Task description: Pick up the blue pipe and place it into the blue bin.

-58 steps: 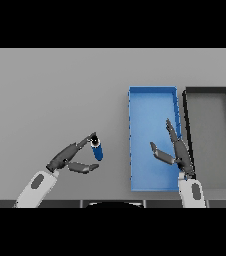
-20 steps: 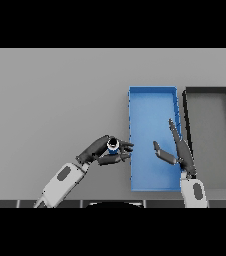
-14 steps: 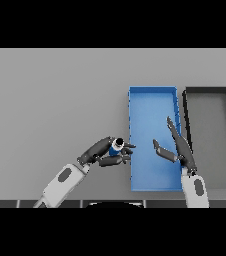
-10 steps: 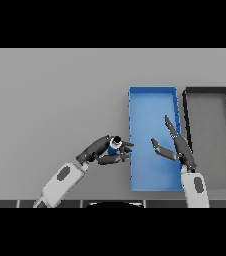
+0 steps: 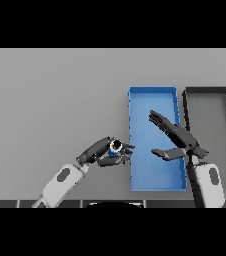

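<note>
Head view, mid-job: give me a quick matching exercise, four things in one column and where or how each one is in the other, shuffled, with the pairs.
Things:
1. blue pipe
2. blue bin
3. dark bin
4. right hand

States:
A. farthest right on the table
B. open, over the blue bin
C. held in the left hand, just left of the blue bin
D. between the left hand and the dark bin

Pairs: 1-C, 2-D, 3-A, 4-B

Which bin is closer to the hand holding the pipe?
The blue bin: the left hand with the blue pipe sits at its left wall; the dark bin lies beyond.
</note>
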